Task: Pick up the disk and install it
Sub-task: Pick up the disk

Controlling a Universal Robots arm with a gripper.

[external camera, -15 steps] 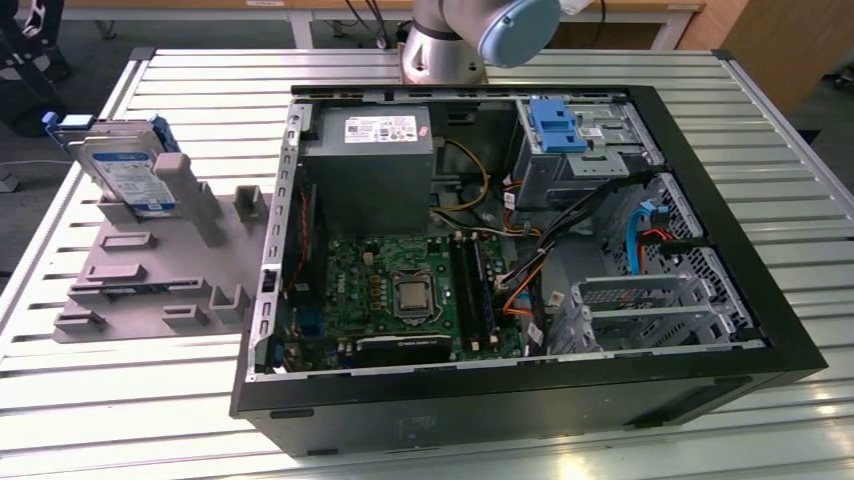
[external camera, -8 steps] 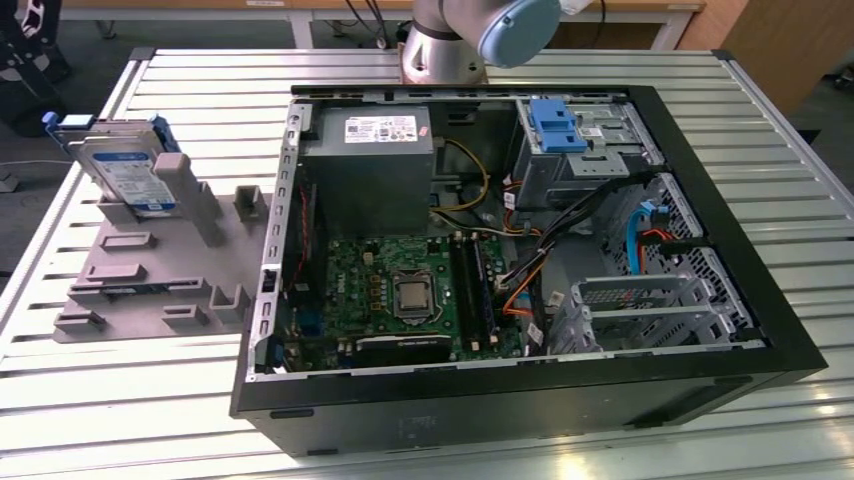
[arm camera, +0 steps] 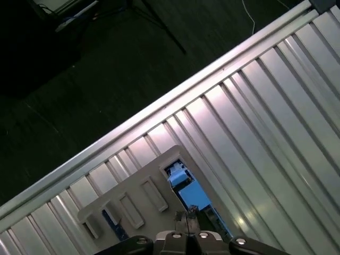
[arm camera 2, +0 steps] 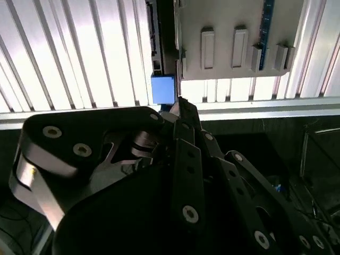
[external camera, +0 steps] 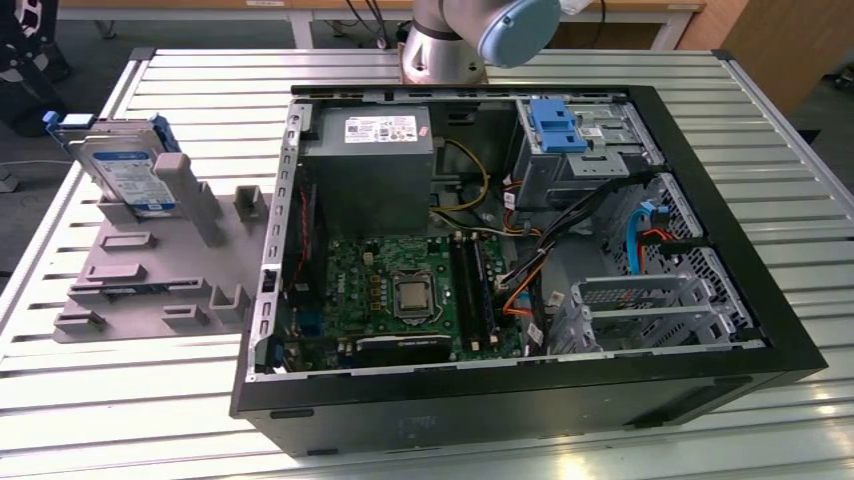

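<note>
Gripper [arm camera: 187, 217] closed together, empty, over the disk [external camera: 127, 175], upright in holder [external camera: 147, 262], by table [external camera: 200, 70] edge.

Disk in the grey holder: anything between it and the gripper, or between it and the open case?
Nothing visible lies between the gripper and the disk; in the second wrist view the gripper is near its blue carrier corner. Toward the computer case, the case's side wall rises between the grey holder and the open interior.
</note>
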